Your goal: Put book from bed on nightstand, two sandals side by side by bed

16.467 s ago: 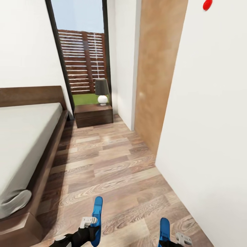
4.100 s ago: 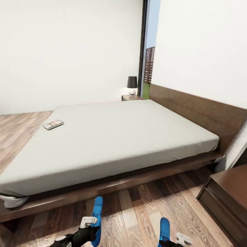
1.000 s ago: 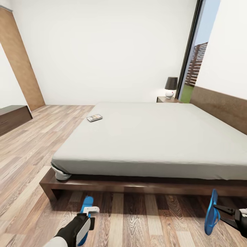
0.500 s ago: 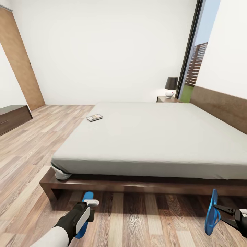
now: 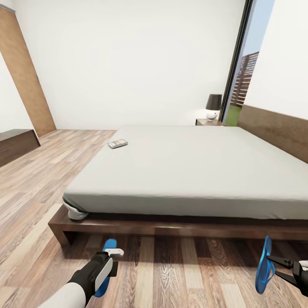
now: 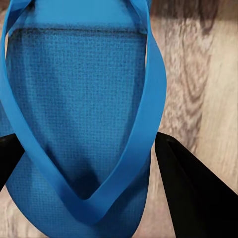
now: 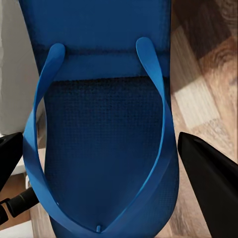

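I see the book point(image 5: 117, 143) lying flat on the bed point(image 5: 188, 171), near its far left corner at about 11 o'clock. My left gripper point(image 5: 109, 261) is clamped on one blue sandal point(image 5: 108, 252) low over the floor point(image 5: 171, 273) at 7 o'clock. My right gripper point(image 5: 273, 267) pinches the second sandal point(image 5: 264, 265) on edge at 4 o'clock. A nightstand point(image 5: 209, 122) with a lamp point(image 5: 213, 107) stands past the bed at 1 o'clock.

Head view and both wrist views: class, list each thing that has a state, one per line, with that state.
Book: lying flat on the bed.
Left sandal: held in the left pincer, low over the floor.
Right sandal: on edge, held in the right pincer.
Lamp: upright on the nightstand.
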